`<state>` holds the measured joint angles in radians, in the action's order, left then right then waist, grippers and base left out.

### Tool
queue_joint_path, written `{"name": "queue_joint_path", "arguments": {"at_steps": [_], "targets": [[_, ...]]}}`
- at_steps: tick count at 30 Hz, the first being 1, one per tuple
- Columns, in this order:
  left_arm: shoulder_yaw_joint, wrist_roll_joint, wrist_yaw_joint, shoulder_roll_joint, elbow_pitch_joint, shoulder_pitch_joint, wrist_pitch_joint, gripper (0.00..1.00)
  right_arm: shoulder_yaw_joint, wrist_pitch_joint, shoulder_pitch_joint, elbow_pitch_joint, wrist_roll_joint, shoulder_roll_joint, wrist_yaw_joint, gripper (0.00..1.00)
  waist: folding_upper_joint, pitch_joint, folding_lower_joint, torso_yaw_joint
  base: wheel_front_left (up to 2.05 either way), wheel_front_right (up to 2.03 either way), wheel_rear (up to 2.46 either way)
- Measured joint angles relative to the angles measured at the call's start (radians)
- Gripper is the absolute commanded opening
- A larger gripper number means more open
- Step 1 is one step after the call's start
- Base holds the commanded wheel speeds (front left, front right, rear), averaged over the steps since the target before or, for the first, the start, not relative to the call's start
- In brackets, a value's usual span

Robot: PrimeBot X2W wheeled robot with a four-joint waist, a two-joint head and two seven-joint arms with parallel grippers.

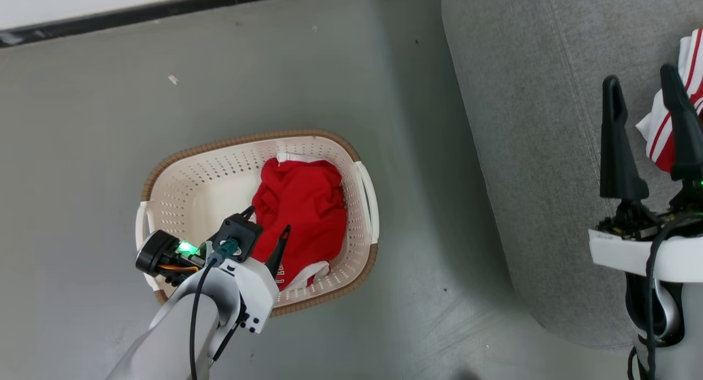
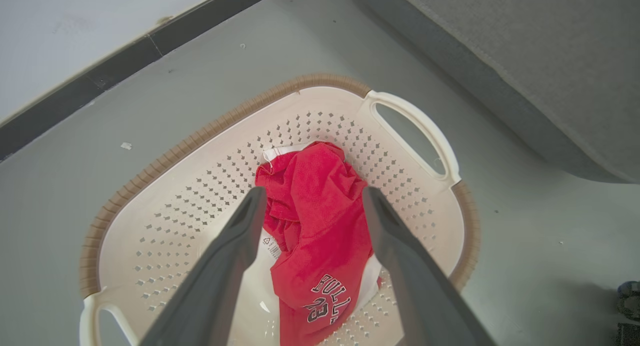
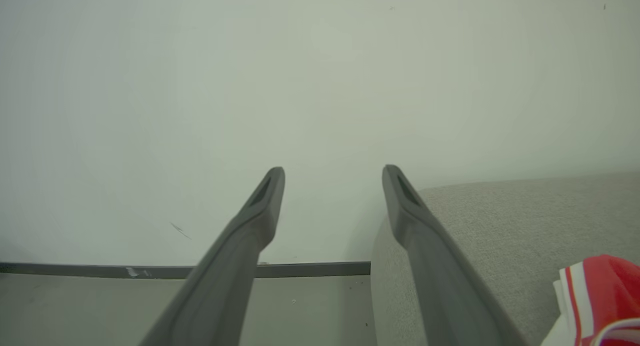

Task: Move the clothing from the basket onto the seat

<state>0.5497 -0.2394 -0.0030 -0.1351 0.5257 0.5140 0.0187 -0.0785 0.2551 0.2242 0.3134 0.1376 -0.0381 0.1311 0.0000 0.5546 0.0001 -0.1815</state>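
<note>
The jersey [image 2: 315, 211] is red with black-and-white lettering, the basket [image 2: 200, 196] cream and brown-rimmed, the seat [image 1: 527, 122] grey.

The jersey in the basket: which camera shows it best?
Left wrist view: the jersey appears close between the open fingers, lettering visible. Head view shows it smaller, partly behind the left arm. Right wrist view shows a different garment.

Even, soft daylight; faint shadows; wide-angle bowing at edges

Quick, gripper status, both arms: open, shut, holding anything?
Left gripper: open, empty, over the red fabric jersey in the cream perforated plastic basket.
Right gripper: open, empty, over the grey woven-fabric seat cushion.
</note>
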Motion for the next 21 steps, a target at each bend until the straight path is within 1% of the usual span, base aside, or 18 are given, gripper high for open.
{"name": "queue_joint_path", "arguments": {"at_steps": [11,16,21], "targets": [[-0.007,0.010,-0.001,-0.007,0.104,0.063,0.001,1.00,0.029,0.000,0.091,0.016,0.007,-0.001,0.000,1.00,0.0000,0.097,0.0000,-0.033,0.00,0.00,0.00],[-0.011,0.032,-0.001,-0.030,0.148,0.101,0.009,1.00,0.032,0.000,0.095,0.017,0.008,-0.001,0.000,1.00,0.0000,0.151,0.0000,-0.052,0.00,0.00,0.00],[-0.012,0.040,-0.001,-0.034,0.181,0.131,0.017,1.00,0.029,0.000,0.142,0.026,0.021,-0.001,0.000,1.00,0.0000,0.194,0.0000,-0.067,0.00,0.00,0.00]]}}
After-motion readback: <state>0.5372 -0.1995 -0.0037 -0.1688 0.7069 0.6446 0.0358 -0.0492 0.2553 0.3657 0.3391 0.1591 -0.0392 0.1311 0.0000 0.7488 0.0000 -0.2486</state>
